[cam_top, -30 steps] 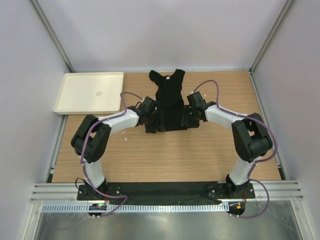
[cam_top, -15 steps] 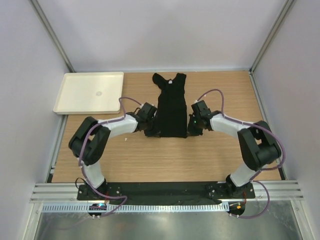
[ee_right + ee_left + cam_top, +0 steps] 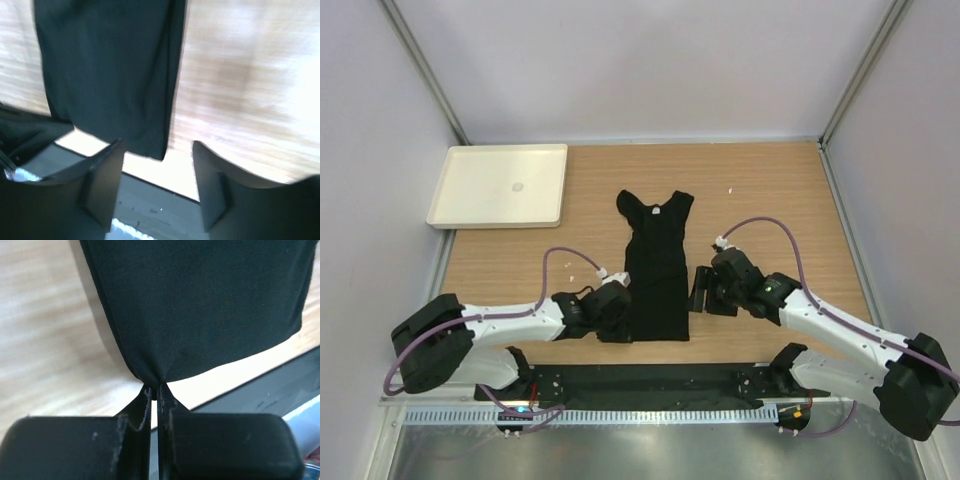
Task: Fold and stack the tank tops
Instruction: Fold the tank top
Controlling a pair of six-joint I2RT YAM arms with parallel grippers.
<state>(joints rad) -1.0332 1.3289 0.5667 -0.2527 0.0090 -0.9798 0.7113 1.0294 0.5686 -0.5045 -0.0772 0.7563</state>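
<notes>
Both arms have drawn back since the earlier frame, dragging the tank top [image 3: 657,265] toward the near side. It lies flat, straps far, on the tabletop [image 3: 770,190], right of the tray [image 3: 500,186] and nearer than it. The left end effector [image 3: 620,322] pinches its near-left hem corner. The right end effector [image 3: 698,290] stands parted just beside its right edge, gripping nothing.

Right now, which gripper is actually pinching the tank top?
The left gripper, shut on the tank top at its near hem corner; the right gripper stands open, holding nothing.
</notes>
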